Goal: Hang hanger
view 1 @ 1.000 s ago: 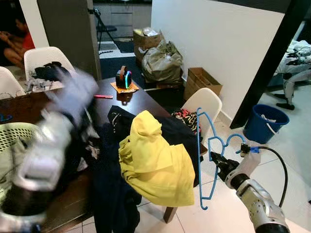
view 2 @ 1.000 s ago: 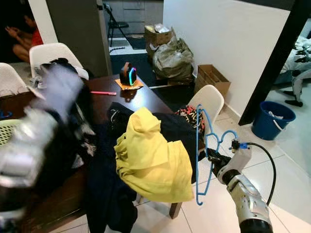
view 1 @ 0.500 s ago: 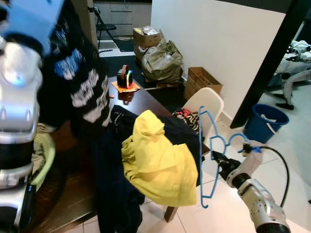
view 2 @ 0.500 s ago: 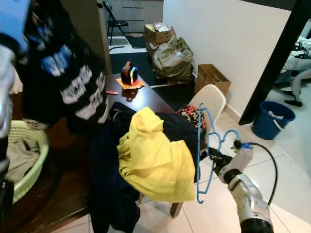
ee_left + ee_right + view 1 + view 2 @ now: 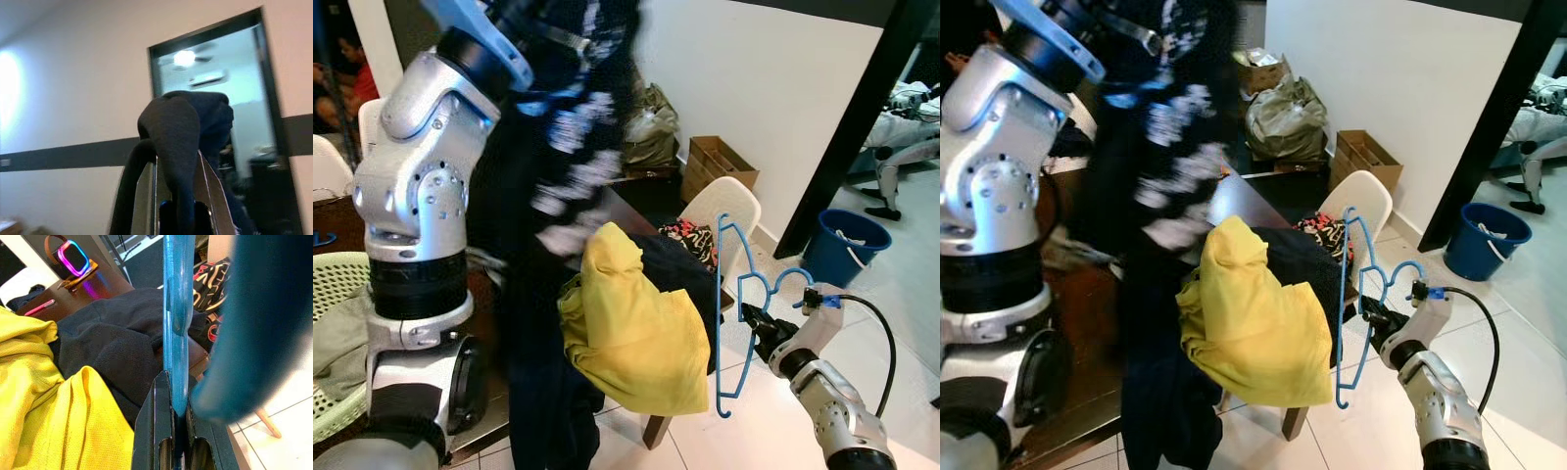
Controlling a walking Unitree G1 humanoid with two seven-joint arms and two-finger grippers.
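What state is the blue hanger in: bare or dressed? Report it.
Bare. The blue hanger stands upright, clamped in the right gripper, with no cloth on it. The dark garment hangs from the left gripper.

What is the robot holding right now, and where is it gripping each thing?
The right gripper pinches the blue hanger near its neck; the left gripper clamps a bunched fold of the dark printed garment.

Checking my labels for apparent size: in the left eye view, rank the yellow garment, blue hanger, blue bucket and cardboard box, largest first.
1. yellow garment
2. blue hanger
3. blue bucket and cardboard box: look alike, and both stand farther off, so unranked.
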